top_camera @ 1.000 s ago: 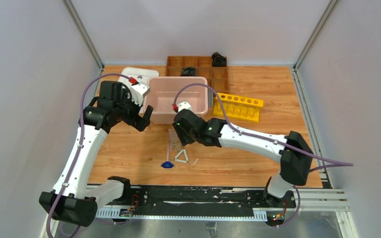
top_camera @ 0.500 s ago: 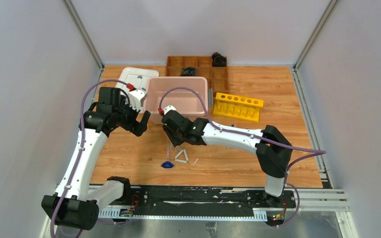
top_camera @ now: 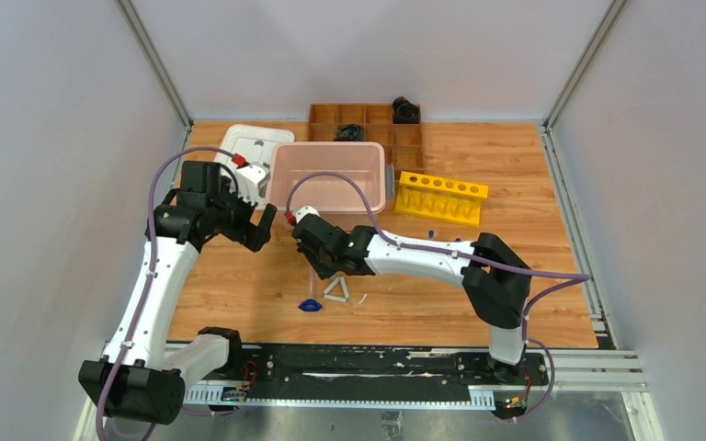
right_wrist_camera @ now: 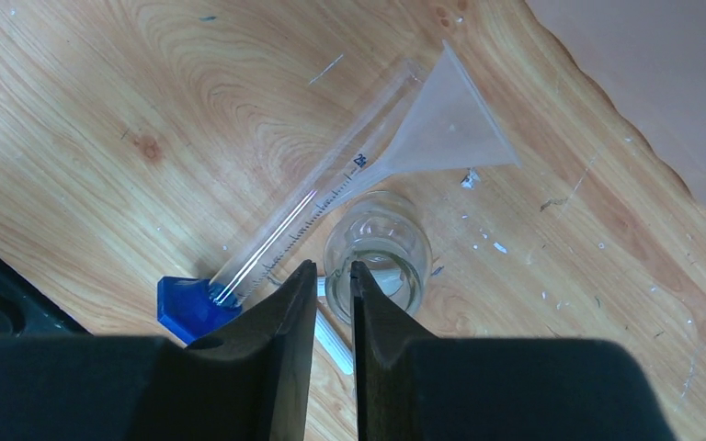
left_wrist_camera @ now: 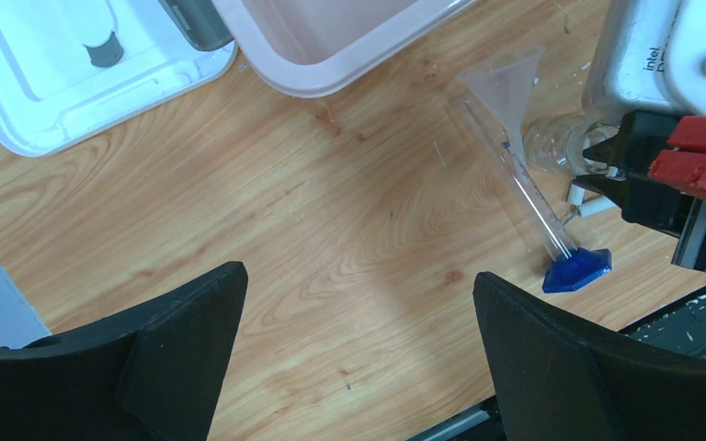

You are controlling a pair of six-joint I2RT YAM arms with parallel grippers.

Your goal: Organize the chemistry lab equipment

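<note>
A wooden table (top_camera: 515, 276) is seen carrying a pink tub (top_camera: 331, 179) at the back, with a white lid (top_camera: 248, 142) on its left and a yellow tube rack (top_camera: 441, 196) on its right. The left gripper (left_wrist_camera: 358, 303) is held above bare wood near the tub's corner, jaws spread wide and nothing between them. The right gripper (right_wrist_camera: 334, 276) is positioned over the glassware in front of the tub, jaws drawn to a narrow gap. Nothing is pinched between them. A graduated cylinder (right_wrist_camera: 313, 207) is laid flat there, a clear funnel (right_wrist_camera: 450, 129) just beside it. A small glass flask (right_wrist_camera: 381, 253) is placed just beyond the fingertips, and a white triangle (top_camera: 335, 289) is found nearby.
</note>
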